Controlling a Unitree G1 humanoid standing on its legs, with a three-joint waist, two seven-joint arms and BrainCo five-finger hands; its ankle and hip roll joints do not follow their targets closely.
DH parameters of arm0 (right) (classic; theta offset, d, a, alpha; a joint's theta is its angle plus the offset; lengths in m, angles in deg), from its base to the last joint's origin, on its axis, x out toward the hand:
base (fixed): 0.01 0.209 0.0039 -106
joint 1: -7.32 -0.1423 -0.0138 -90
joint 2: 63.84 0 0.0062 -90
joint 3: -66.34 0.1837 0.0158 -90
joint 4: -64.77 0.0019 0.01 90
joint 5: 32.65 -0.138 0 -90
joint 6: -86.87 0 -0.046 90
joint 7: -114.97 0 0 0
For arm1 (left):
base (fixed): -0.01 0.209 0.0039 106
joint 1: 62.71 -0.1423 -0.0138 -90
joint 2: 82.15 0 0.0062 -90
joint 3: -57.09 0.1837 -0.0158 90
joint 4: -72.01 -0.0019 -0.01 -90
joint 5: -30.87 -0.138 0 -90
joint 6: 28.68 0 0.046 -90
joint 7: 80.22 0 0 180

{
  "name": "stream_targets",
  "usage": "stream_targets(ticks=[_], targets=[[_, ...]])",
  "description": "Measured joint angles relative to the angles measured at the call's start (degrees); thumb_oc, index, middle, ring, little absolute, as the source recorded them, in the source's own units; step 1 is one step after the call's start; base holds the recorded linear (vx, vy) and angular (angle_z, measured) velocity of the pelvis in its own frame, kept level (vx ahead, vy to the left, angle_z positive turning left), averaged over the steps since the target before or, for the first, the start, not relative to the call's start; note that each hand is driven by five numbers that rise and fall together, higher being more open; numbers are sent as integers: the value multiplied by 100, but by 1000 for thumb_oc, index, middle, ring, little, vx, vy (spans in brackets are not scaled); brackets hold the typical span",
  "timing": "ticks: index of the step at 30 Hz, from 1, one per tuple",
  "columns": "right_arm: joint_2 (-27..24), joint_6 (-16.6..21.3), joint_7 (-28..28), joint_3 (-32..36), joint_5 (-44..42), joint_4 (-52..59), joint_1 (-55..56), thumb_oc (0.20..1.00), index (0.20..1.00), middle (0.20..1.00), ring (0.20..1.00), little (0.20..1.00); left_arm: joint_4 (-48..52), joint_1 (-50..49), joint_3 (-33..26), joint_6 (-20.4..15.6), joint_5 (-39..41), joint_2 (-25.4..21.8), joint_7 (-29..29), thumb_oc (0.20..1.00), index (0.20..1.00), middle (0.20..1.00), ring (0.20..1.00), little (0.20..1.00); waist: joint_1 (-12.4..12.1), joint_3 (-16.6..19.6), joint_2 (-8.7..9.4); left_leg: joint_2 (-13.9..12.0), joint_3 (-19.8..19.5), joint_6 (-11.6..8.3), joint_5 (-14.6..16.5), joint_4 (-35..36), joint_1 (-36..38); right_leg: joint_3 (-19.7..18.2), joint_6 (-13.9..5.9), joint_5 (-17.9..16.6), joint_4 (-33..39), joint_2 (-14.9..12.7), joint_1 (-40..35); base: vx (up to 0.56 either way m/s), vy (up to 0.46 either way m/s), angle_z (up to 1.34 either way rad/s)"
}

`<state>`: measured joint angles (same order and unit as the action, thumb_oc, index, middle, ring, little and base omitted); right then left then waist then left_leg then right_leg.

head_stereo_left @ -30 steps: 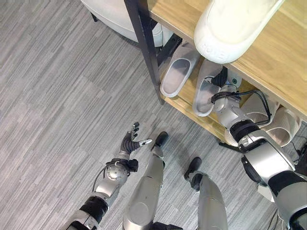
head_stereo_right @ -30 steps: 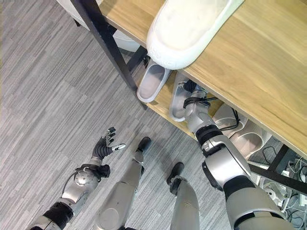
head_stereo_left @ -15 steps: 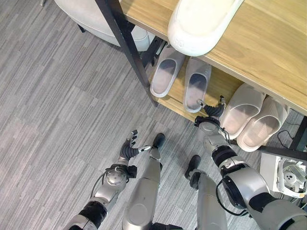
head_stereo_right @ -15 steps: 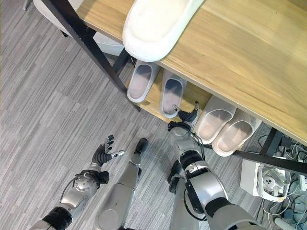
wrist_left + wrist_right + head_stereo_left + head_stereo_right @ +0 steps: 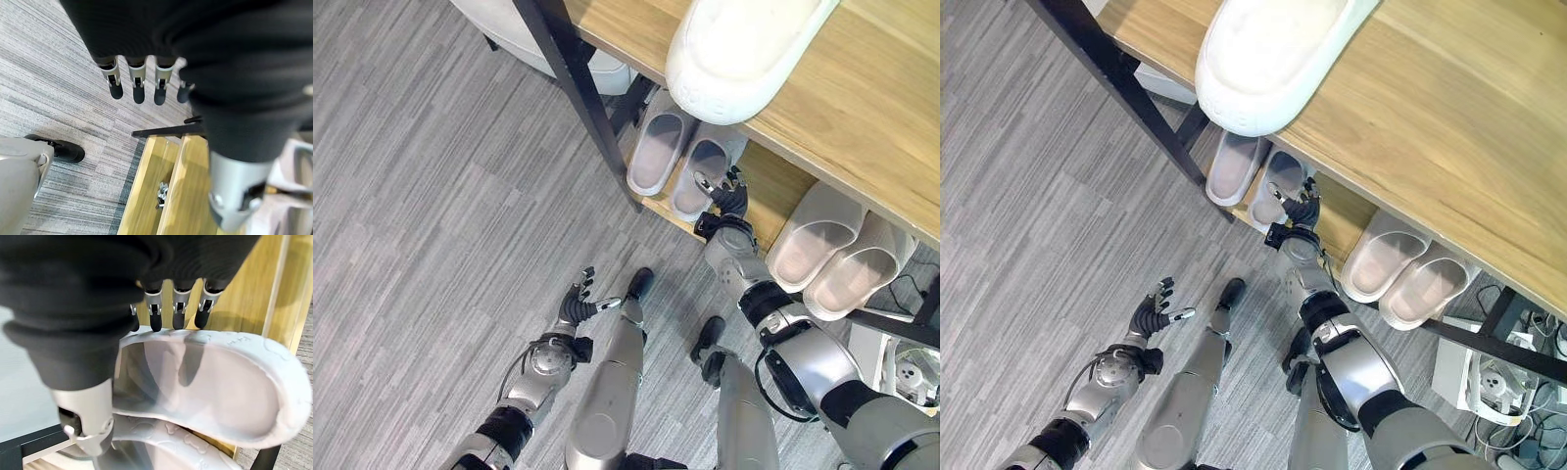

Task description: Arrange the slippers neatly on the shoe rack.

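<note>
Nudging the grey pair square on the rack's lower shelf.

Nearest me, my left robot hand (image 5: 578,305) hangs over the floor (image 5: 431,215) with fingers spread and holding nothing. Further out, my right robot hand (image 5: 728,199) reaches to the lower shelf (image 5: 766,188), fingers straight, their tips against the rim of the right grey slipper (image 5: 220,391), gripping nothing. That slipper lies touching its mate, the left grey slipper (image 5: 655,157), beside the rack's black post (image 5: 585,93). Further along the same shelf sits a beige pair (image 5: 830,250), side by side. On the top shelf (image 5: 862,117) lies one white slipper (image 5: 744,49), overhanging the front edge. I judge the job nearly done: both lower pairs are shelved, and the overhanging white slipper may want straightening.
</note>
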<state>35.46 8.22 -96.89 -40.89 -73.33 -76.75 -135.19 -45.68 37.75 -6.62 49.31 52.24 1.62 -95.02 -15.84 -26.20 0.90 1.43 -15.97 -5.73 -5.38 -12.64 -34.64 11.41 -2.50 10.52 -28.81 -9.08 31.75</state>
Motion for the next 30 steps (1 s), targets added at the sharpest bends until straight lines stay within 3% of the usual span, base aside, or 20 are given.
stream_targets(ticks=[5,9,11,14,19,20,22,23,26,30], targets=[[-31,78,194,46,-606,10,2,1000,1000,1000,1000,1000,-4,18,3,4,0,-3,121,1000,1000,1000,1000,1000,-28,-31,-51,-32,-110,-32,-15,58,91,123,44,32,25,40,-121,10,-22,8],[-214,47,333,10,-518,52,52,1000,1000,1000,1000,1000,-91,34,0,4,1,11,167,1000,1000,1000,1000,1000,-19,-58,-75,-45,-111,-54,-46,116,156,114,45,28,14,36,-146,0,0,0],[-387,42,447,-164,-246,258,319,1000,1000,1000,1000,1000,-106,22,-6,1,1,23,185,1000,1000,1000,1000,1000,-63,-62,-81,-40,-96,-48,-47,123,213,105,39,26,20,19,-198,10,-37,-1],[-948,-202,639,-656,814,1050,944,1000,1000,1000,1000,1000,-115,-113,-287,5,5,100,254,1000,1000,1000,1000,1000,-28,-85,-60,-90,-58,-35,-110,334,554,101,18,2,169,21,-493,-74,-11,-3],[-1201,-542,891,-649,2372,1910,1876,1000,1000,1000,1000,1000,-164,-394,-528,45,4,96,401,1000,1000,1000,1000,1000,153,2,19,-216,154,29,-127,722,1302,-1,-22,-119,610,101,-1171,61,-38,-21],[-1172,-592,924,-659,2516,1935,2075,1000,1000,1000,1000,1000,-166,-528,-570,45,3,96,405,1000,1000,1000,1000,1000,214,219,112,-224,234,55,-112,749,1303,-65,-33,-129,660,101,-1141,173,-40,-21],[-1183,-686,1094,-546,2797,2117,2651,1000,1000,1000,1000,1000,-168,-604,-654,113,1,146,490,1000,1000,1000,1000,1000,437,552,134,-255,284,86,-132,975,1541,-74,-96,-229,963,121,-1400,158,-17,-17],[-1131,-682,1250,-437,2871,2429,3092,1000,1000,1000,1000,1000,-167,-743,-693,153,1,165,527,1000,1000,1000,1000,1000,439,658,120,-283,373,131,-196,1216,1913,-87,-132,-330,1233,156,-1761,72,1,-26],[-1131,-695,1492,-450,2956,2499,3506,1000,1000,1000,1000,1000,-171,-906,-745,177,-4,183,601,1000,1000,1000,1000,1000,617,1241,145,-309,509,178,-166,1381,2004,-206,-198,-484,1686,193,-1896,86,-27,-27],[-1564,-669,2164,-398,3041,3594,4331,1000,1000,1000,1000,1000,175,-1116,-953,286,-69,-71,794,1000,1000,1000,1000,1000,874,1579,30,-329,766,229,-206,1726,2593,-382,-296,-1133,3080,265,-2868,110,-9,-32]])
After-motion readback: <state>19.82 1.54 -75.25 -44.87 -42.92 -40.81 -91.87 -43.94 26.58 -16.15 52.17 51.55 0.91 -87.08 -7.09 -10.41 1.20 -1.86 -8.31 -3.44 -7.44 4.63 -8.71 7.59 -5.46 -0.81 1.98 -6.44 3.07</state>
